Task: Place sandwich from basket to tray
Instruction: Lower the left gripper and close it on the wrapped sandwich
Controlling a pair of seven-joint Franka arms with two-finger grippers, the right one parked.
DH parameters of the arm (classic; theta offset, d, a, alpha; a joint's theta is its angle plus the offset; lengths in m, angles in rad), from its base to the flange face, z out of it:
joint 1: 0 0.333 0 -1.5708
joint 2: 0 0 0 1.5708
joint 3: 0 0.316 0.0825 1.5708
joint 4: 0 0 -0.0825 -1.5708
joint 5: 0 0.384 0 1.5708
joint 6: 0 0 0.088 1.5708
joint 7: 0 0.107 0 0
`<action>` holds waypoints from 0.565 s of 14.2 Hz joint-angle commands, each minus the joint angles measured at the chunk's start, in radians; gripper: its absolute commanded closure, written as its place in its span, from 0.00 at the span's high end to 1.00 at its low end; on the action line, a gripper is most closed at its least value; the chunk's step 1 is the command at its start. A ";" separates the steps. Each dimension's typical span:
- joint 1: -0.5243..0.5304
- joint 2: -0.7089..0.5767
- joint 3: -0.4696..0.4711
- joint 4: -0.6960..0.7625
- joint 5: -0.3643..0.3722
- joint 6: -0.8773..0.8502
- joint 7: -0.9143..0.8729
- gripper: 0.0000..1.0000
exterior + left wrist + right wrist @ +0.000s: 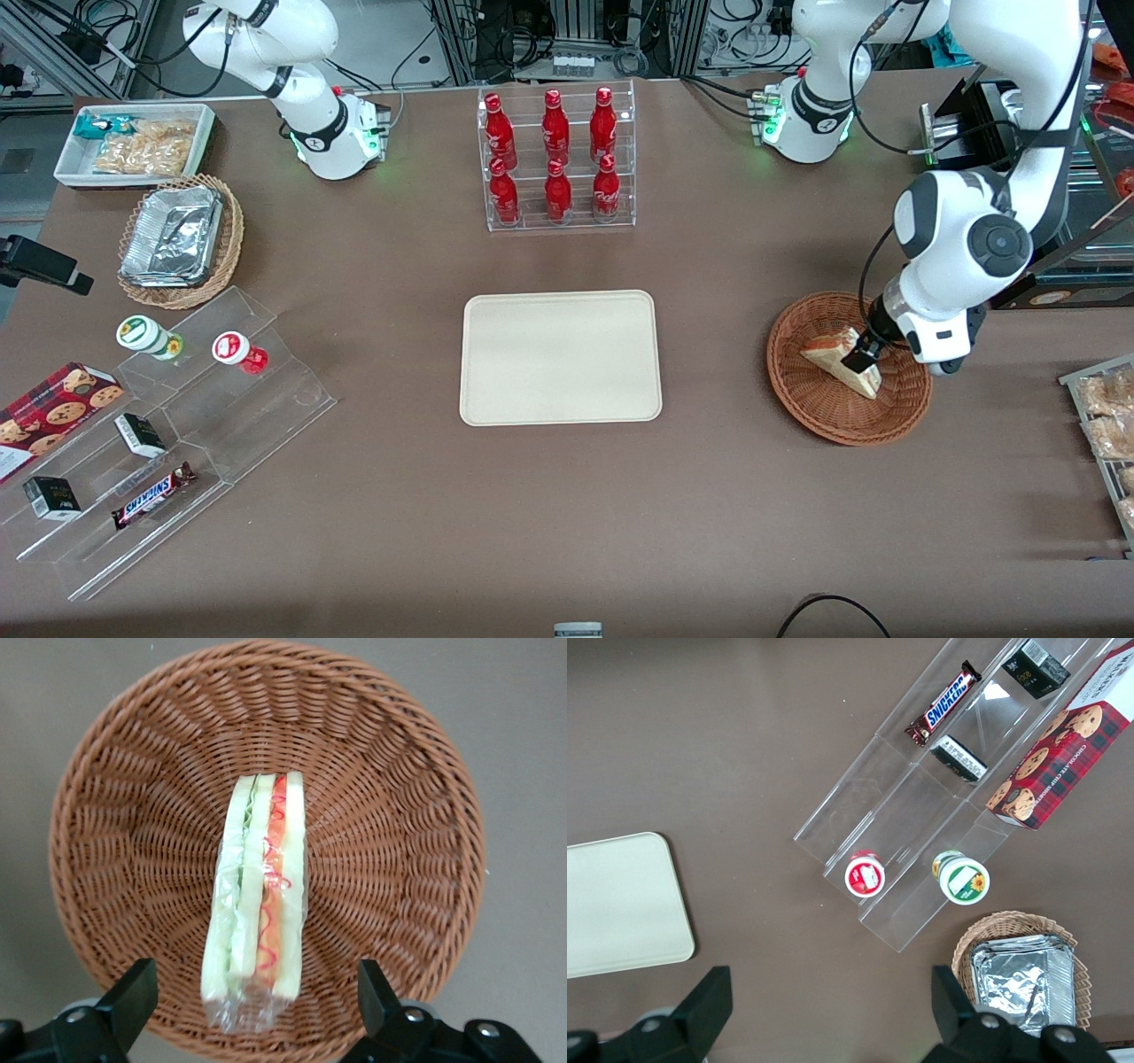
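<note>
1. The sandwich (257, 895) stands on edge in the middle of the basket (399, 815), cut face up, so its red and green layers show in the wrist view. It is wrapped in clear film that bunches at one end. Standing like this, its two flat bread faces are offered to a grip from either side.
2. The gripper (257, 997) is still well above the basket, its fingers (128, 997) spread wide with one on each side of the sandwich and clear of the bread. That straddle looks chosen so the fingers can close on the broad faces and not on the soft filling edge.
3. In the front view the gripper (861, 357) overlaps the sandwich (837, 359) but is still above the rim of the basket (802, 390), so the grasp seems about to be made, not yet done.
4. The tray (560, 357) lies flat and bare, well apart from the basket toward the parked arm's end of the table. Its low rim should let the sandwich be set down without a high lift.
5. A rack of red bottles (556, 159) stands farther from the front camera than the basket, out of the likely path.
</note>
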 commanded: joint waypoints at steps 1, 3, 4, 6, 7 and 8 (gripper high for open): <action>0.002 0.062 0.000 0.005 0.003 0.039 -0.044 1.00; 0.002 0.104 0.000 0.005 -0.011 0.080 -0.068 0.85; 0.002 0.116 0.000 0.005 -0.014 0.083 -0.111 0.58; 0.002 0.110 0.000 0.003 -0.013 0.068 -0.122 0.12; 0.000 0.099 0.000 0.008 -0.011 0.051 -0.119 0.08; -0.001 0.068 0.000 0.012 -0.008 0.007 -0.113 0.07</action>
